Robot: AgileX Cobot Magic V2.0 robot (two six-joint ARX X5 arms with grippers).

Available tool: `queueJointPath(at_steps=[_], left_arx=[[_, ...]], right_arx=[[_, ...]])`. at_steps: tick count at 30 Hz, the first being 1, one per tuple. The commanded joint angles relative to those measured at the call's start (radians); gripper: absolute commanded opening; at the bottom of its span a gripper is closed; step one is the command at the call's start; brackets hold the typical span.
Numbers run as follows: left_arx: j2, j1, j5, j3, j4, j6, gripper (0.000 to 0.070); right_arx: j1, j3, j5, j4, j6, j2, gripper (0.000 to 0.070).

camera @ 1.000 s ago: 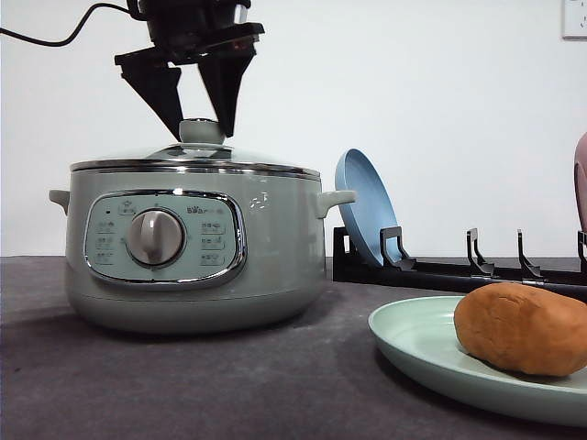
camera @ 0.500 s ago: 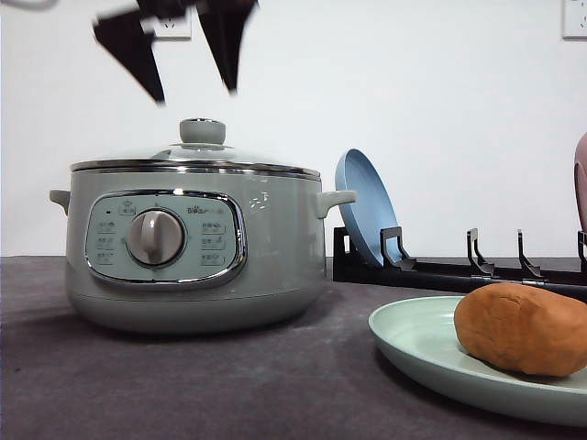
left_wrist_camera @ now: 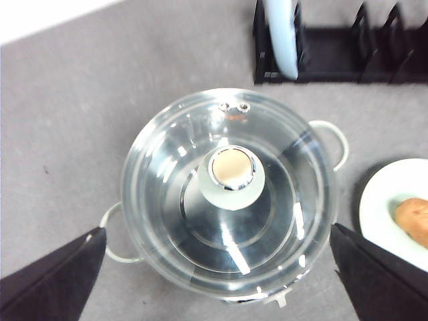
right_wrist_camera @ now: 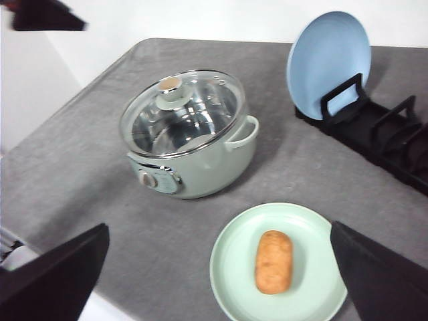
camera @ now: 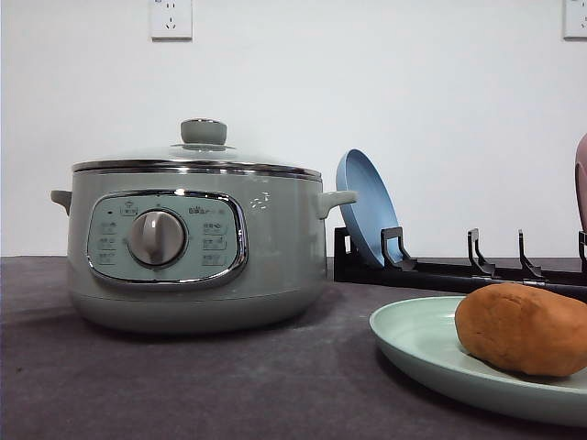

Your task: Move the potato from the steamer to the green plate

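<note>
The potato (camera: 523, 328) lies on its side on the green plate (camera: 413, 341) at the front right of the table. The steamer (camera: 193, 247) stands at the left with its glass lid (camera: 203, 133) on. In the left wrist view my left gripper (left_wrist_camera: 217, 231) hangs open high above the lid's knob (left_wrist_camera: 231, 168), with its fingers (left_wrist_camera: 60, 274) wide apart and nothing between them. My right gripper (right_wrist_camera: 217, 231) is open too, high over the table, looking down on the potato (right_wrist_camera: 274, 262), the green plate (right_wrist_camera: 234, 267) and the steamer (right_wrist_camera: 190, 137).
A blue plate (camera: 365, 206) stands upright in a black dish rack (camera: 459, 270) behind the green plate. The rack's other slots hold nothing but a pink dish at the far right end. Bare grey table lies in front of the steamer. A wall socket (camera: 171, 18) sits above on the white wall.
My left gripper, which stood open just over the lid's knob, has risen straight up and left the front view. The steamer, lid, plate and potato have not moved.
</note>
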Motion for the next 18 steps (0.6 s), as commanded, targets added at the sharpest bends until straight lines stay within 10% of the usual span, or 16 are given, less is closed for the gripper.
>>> queueJointPath(at_steps=[1,18], left_arx=[[-0.064,-0.007,-0.002,-0.055,0.04,0.012,0.07],[-0.772,-0.007,-0.002,-0.859,0.397,-0.162,0.07]], right_arx=[[0.005,0.011,0.004,0.009,-0.028,0.005,0.07],[0.005,-0.007,0.079,0.009,-0.127,0.005,0.07]])
